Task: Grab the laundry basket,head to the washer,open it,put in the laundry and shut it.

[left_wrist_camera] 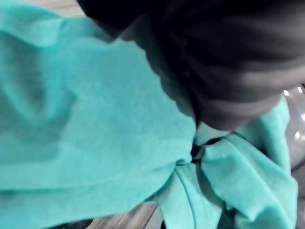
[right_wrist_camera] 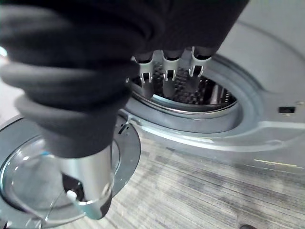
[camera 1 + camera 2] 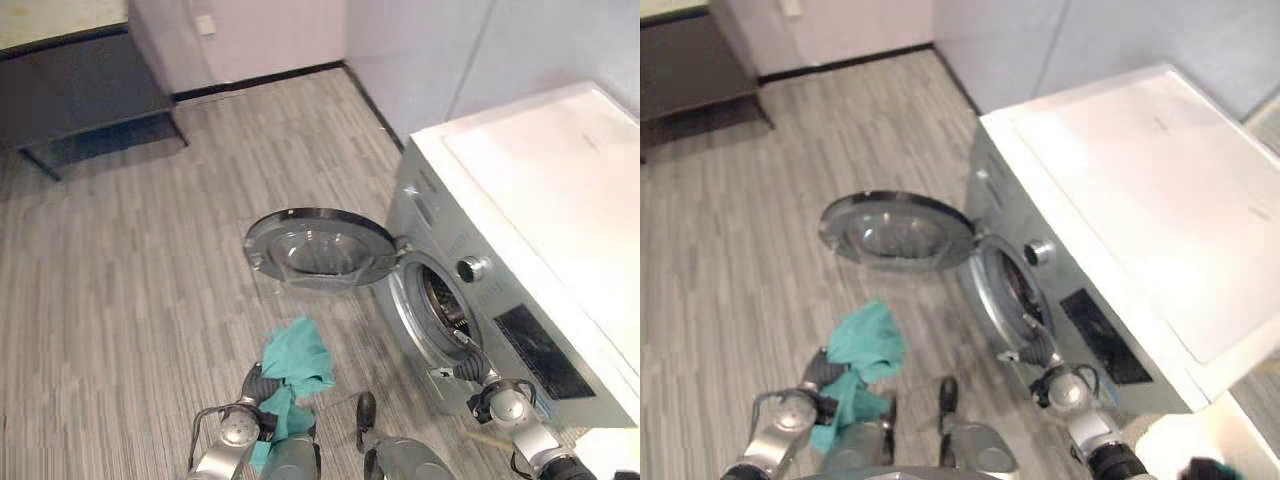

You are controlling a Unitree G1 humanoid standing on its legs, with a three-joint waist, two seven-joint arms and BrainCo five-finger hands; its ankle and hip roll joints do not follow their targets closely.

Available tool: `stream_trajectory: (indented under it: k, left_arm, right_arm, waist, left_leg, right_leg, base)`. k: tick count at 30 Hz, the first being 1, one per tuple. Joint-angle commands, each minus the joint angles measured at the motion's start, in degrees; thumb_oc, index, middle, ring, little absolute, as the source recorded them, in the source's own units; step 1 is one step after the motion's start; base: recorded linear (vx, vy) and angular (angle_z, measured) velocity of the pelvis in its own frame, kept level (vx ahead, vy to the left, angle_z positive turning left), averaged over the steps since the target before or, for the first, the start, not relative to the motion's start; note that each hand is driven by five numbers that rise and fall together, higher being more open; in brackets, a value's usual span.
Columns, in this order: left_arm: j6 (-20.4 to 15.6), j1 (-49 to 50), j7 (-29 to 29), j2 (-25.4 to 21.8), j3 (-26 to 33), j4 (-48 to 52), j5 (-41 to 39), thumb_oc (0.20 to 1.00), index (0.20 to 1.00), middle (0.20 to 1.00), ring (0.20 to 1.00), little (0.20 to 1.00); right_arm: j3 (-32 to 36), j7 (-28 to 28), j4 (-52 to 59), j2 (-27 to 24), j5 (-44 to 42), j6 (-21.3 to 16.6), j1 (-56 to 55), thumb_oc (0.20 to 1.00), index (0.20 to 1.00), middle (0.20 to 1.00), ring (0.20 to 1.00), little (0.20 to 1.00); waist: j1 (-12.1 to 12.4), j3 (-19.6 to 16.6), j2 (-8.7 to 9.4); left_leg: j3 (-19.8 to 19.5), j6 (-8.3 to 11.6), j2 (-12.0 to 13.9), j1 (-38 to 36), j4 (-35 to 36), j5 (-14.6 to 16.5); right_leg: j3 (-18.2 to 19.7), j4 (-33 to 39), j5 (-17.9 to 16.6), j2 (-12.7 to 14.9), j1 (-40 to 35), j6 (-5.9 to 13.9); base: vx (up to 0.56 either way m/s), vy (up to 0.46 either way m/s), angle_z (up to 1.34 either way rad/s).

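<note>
My left hand (image 3: 262,384) is shut on a teal cloth (image 3: 296,361), which hangs bunched above the floor in front of the washer; the cloth (image 1: 95,143) drapes past the hand's dark cover (image 1: 228,62). The silver front-loading washer (image 3: 520,180) stands at the right. Its round glass door (image 3: 320,248) is swung wide open to the left. My right hand (image 3: 470,365) is at the lower rim of the drum opening (image 3: 445,305), its fingers (image 2: 167,71) straight and pointing into the perforated drum (image 2: 190,90), its thumb (image 2: 90,186) hanging free over the door (image 2: 28,176).
The open door juts out over the grey wood floor (image 3: 130,300) beyond the cloth, left of the drum. A dark low bench (image 3: 80,100) stands against the back wall at the far left. A white object (image 3: 1190,440) sits beside the washer at the lower right.
</note>
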State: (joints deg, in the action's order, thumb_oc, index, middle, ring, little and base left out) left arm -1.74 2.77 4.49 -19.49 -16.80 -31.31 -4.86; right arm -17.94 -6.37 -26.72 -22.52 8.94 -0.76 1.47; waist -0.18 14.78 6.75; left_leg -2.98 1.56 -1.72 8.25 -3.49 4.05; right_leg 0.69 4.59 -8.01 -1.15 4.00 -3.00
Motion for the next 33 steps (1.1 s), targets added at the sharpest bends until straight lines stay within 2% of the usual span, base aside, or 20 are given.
stream_trajectory:
  k: [1, 2, 3, 7, 11, 12, 13, 15, 17, 20, 21, 23, 24, 25, 27, 29, 30, 31, 32, 33]
  left_arm:
    - [-2.4, -2.3, 0.4, -0.8, 0.9, 2.4, 2.3, 0.2, 0.2, 0.2, 0.2, 0.2]
    - [-2.5, -2.9, 0.5, -0.8, 0.1, 2.1, 2.5, 0.2, 0.2, 0.2, 0.2, 0.2]
    - [-2.7, -2.9, 0.3, -0.7, -0.1, 1.9, 2.7, 0.2, 0.2, 0.2, 0.2, 0.2]
    - [-2.7, -3.6, 0.0, -1.1, -0.9, 1.5, 3.2, 0.2, 0.2, 0.2, 0.2, 0.2]
    - [-3.1, -4.5, 0.6, -2.9, -0.4, 2.1, 3.1, 0.2, 0.2, 0.2, 0.2, 0.2]
    - [-3.2, -4.9, 1.0, -3.2, 0.1, 2.2, 2.9, 0.2, 0.2, 0.2, 0.2, 0.2]
    - [-3.2, -5.0, 1.1, -3.6, 0.5, 2.5, 2.6, 0.2, 0.2, 0.2, 0.2, 0.2]
    - [-3.2, -4.8, 1.5, -3.8, 1.3, 2.8, 2.0, 0.2, 0.2, 0.2, 0.2, 0.2]
    - [-3.3, -4.4, 1.7, -3.7, 2.1, 2.9, 1.6, 0.2, 0.2, 0.2, 0.2, 0.2]
    - [-3.0, -2.6, 2.3, -3.0, 4.2, 2.9, 0.7, 0.2, 0.2, 0.2, 0.2, 0.2]
    - [-2.9, -2.7, 2.6, -2.7, 4.7, 2.4, 0.3, 0.2, 0.2, 0.2, 0.2, 0.2]
    - [-3.0, -2.8, 2.9, -2.5, 5.0, 1.9, 0.3, 0.2, 0.2, 0.2, 0.2, 0.2]
    - [-3.0, -2.9, 3.3, -2.2, 5.1, 1.4, 0.3, 0.2, 0.2, 0.2, 0.2, 0.2]
    - [-2.9, -3.0, 3.5, -1.8, 5.5, 1.6, -0.2, 0.2, 0.2, 0.2, 0.2, 0.2]
    - [-3.0, -2.9, 3.5, -1.2, 6.0, 1.8, -1.5, 0.2, 0.2, 0.2, 0.2, 0.2]
    - [-2.9, -2.5, 3.5, -0.4, 6.3, 1.9, -2.4, 0.2, 0.2, 0.2, 0.2, 0.2]
    - [-3.1, -3.5, 4.6, 0.7, 6.6, 1.7, -5.2, 0.2, 0.2, 0.2, 0.2, 0.2]
    - [-3.3, -4.0, 5.1, 1.3, 6.9, 1.5, -6.6, 0.2, 0.2, 0.2, 0.2, 0.2]
    - [-3.3, -4.0, 5.1, 1.3, 6.9, 1.5, -6.6, 0.2, 0.2, 0.2, 0.2, 0.2]
    - [-3.5, -4.6, 6.3, 2.1, 7.0, 1.2, -8.5, 0.2, 0.2, 0.2, 0.2, 0.2]
  right_arm:
    - [0.1, -1.1, 0.5, -2.6, 0.6, -1.9, -0.8, 1.0, 1.0, 1.0, 1.0, 1.0]
    - [0.2, -1.1, -0.2, -2.8, 0.3, -2.0, -0.3, 1.0, 1.0, 1.0, 1.0, 1.0]
    - [0.2, -0.9, -0.4, -2.7, 0.4, -2.1, -0.3, 1.0, 1.0, 1.0, 1.0, 1.0]
    - [0.4, -0.8, -0.8, -2.1, 0.3, -2.0, -0.2, 1.0, 1.0, 1.0, 1.0, 1.0]
    - [-0.5, -0.1, -0.6, -0.8, 0.6, -1.8, 0.7, 1.0, 1.0, 1.0, 1.0, 1.0]
    - [-1.2, 0.0, -1.2, -0.4, 1.1, -1.8, 1.6, 1.0, 1.0, 1.0, 1.0, 1.0]
    - [-1.5, 0.1, -1.1, 0.0, 1.5, -1.9, 2.0, 1.0, 1.0, 1.0, 1.0, 1.0]
    - [-1.6, 0.3, -1.0, 0.7, 1.7, -2.1, 2.2, 1.0, 1.0, 1.0, 1.0, 1.0]
    - [-1.2, 0.4, -1.0, 1.2, 1.5, -2.4, 1.8, 1.0, 1.0, 1.0, 1.0, 1.0]
    - [-0.6, 0.2, -1.6, 1.9, 1.3, -2.2, 0.8, 1.0, 1.0, 1.0, 1.0, 1.0]
    - [-0.2, 0.1, -1.8, 2.0, 1.1, -2.1, 0.6, 1.0, 1.0, 1.0, 1.0, 1.0]
    - [0.2, 0.0, -1.8, 2.0, 0.8, -2.1, 0.1, 1.0, 1.0, 1.0, 1.0, 1.0]
    - [0.9, -0.4, -1.6, 2.0, 0.5, -2.2, -0.5, 1.0, 1.0, 1.0, 1.0, 1.0]
    - [1.5, -0.7, -1.6, 1.8, 0.4, -2.1, -0.8, 1.0, 1.0, 1.0, 1.0, 1.0]
    - [2.8, -1.0, -1.2, 1.3, -0.1, -1.9, -2.0, 1.0, 1.0, 1.0, 1.0, 1.0]
    - [3.6, -1.4, -0.7, 1.1, -1.4, -2.0, -2.7, 1.0, 1.0, 1.0, 1.0, 1.0]
    - [4.1, -2.3, -1.5, 0.6, -2.5, -1.9, -1.7, 1.0, 1.0, 1.0, 1.0, 1.0]
    - [4.4, -2.9, -1.8, 0.5, -3.0, -1.9, -1.0, 1.0, 1.0, 1.0, 1.0, 1.0]
    - [4.4, -2.9, -1.8, 0.5, -3.0, -1.9, -1.0, 1.0, 1.0, 1.0, 1.0, 1.0]
    - [4.6, -3.5, -1.9, 0.5, -3.8, -2.0, -0.6, 1.0, 1.0, 1.0, 1.0, 1.0]
  waist:
    - [0.8, -0.1, -1.8]
    - [0.6, 0.0, -2.42]
    - [0.2, -0.3, -2.73]
    - [-0.6, -0.9, -2.58]
    - [-1.1, -0.5, -1.92]
    - [-0.5, -0.4, -1.84]
    - [-0.1, -0.3, -1.88]
    - [0.6, -0.5, -2.08]
    - [1.1, -0.7, -2.15]
    - [1.9, -1.1, -1.84]
    - [1.9, -1.1, -1.85]
    - [1.7, -1.2, -1.85]
    - [1.1, -1.3, -1.64]
    - [0.8, -1.2, -1.35]
    - [0.2, -1.1, -1.54]
    - [-0.1, -0.8, -1.98]
    - [0.0, 0.8, -1.68]
    - [0.1, 1.4, -1.84]
    - [0.1, 1.3, -1.87]
    - [0.0, 1.6, -2.04]
  left_leg:
    - [-7.7, 2.11, 0.3, 4.3, -3.3, -2.9]
    - [-11.8, 2.38, -1.0, 5.7, -2.8, -4.3]
    - [-12.2, 2.09, -0.9, 4.9, -1.9, -3.6]
    - [-8.2, 1.01, -0.4, 3.9, -2.6, -3.2]
    - [-0.7, -0.8, 0.3, 3.1, -4.4, -0.8]
    - [1.6, -1.1, 1.1, 2.7, -4.3, -0.3]
    - [3.6, -1.18, 1.9, 1.9, -3.9, 0.1]
    - [7.0, -1.23, 3.6, -0.2, -2.8, 0.6]
    - [10.0, -1.38, 4.3, -2.0, -1.9, 0.8]
    - [14.5, -1.05, 4.8, -5.8, 0.3, 2.0]
    - [15.4, -1.03, 5.0, -6.1, 0.7, 1.8]
    - [15.7, -0.84, 4.9, -6.8, 1.1, 2.2]
    - [15.8, -0.66, 4.7, -6.8, 1.0, 2.4]
    - [16.5, -0.8, 4.4, -5.8, 0.1, 1.4]
    - [16.9, -0.24, 4.9, -5.0, -3.1, 2.4]
    - [16.2, 0.58, 6.6, -4.4, -8.2, 4.6]
    - [14.6, 1.23, 7.2, 0.1, -14.5, 2.6]
    - [12.4, 1.49, 6.6, 1.5, -15.0, 2.5]
    - [12.4, 1.49, 6.6, 1.6, -15.1, 2.5]
    - [9.2, 1.59, 5.7, 3.0, -13.0, 2.7]
  right_leg:
    - [-3.4, -6.9, 15.8, 1.1, -3.5, 6.19]
    - [-0.4, -8.4, 16.5, 0.6, -3.2, 6.36]
    - [1.3, -9.0, 17.1, 0.4, -3.0, 6.53]
    - [4.5, -9.8, 16.2, 2.0, -1.9, 7.8]
    - [7.7, -12.8, 15.7, 3.5, 0.7, 9.44]
    - [6.5, -13.5, 15.1, 4.1, 1.8, 9.79]
    - [3.3, -14.2, 14.8, 5.2, 2.6, 10.05]
    - [-6.5, -15.4, 14.9, 8.1, 2.7, 9.84]
    - [-13.9, -15.9, 14.9, 9.9, 2.1, 9.22]
    - [-22.1, -15.7, 15.1, 9.8, 1.7, 9.4]
    - [-23.5, -15.2, 14.3, 10.0, 2.1, 9.41]
    - [-23.1, -13.0, 14.6, 9.2, 1.3, 9.54]
    - [-21.3, -10.7, 14.9, 7.9, 0.4, 9.39]
    - [-20.3, -10.0, 13.7, 7.6, 1.0, 8.83]
    - [-19.2, -8.5, 13.4, 7.1, 0.2, 8.24]
    - [-17.7, -7.8, 14.8, 6.1, -1.6, 7.66]
    - [-17.4, -7.9, 14.2, 6.4, -1.0, 6.15]
    - [-16.9, -7.8, 14.6, 6.2, -0.8, 5.83]
    - [-17.0, -7.8, 14.7, 6.2, -0.8, 5.82]
    - [-15.9, -7.9, 15.1, 5.8, -0.5, 6.04]
  base:
    - [0.15, 0.202, -1.31]
    - [0.21, 0.285, -1.42]
    - [0.22, 0.324, -1.47]
    - [0.12, 0.257, -1.18]
    - [0.05, 0.232, -1.17]
    - [0.0, 0.176, -1.0]
    - [0.0, 0.135, -1.31]
    - [0.04, 0.114, -1.47]
    - [0.06, 0.1, -0.91]
    - [0.09, 0.02, -1.4]
    - [0.13, -0.072, -1.05]
    - [0.06, -0.064, -0.44]
    - [-0.01, -0.083, -0.21]
    - [0.04, -0.162, 0.02]
    - [0.08, -0.115, 0.02]
    - [0.07, -0.101, -0.19]
    - [-0.12, -0.102, -0.25]
    - [-0.14, -0.061, -0.31]
    - [-0.01, -0.005, -0.39]
    - [0.02, -0.002, -0.44]
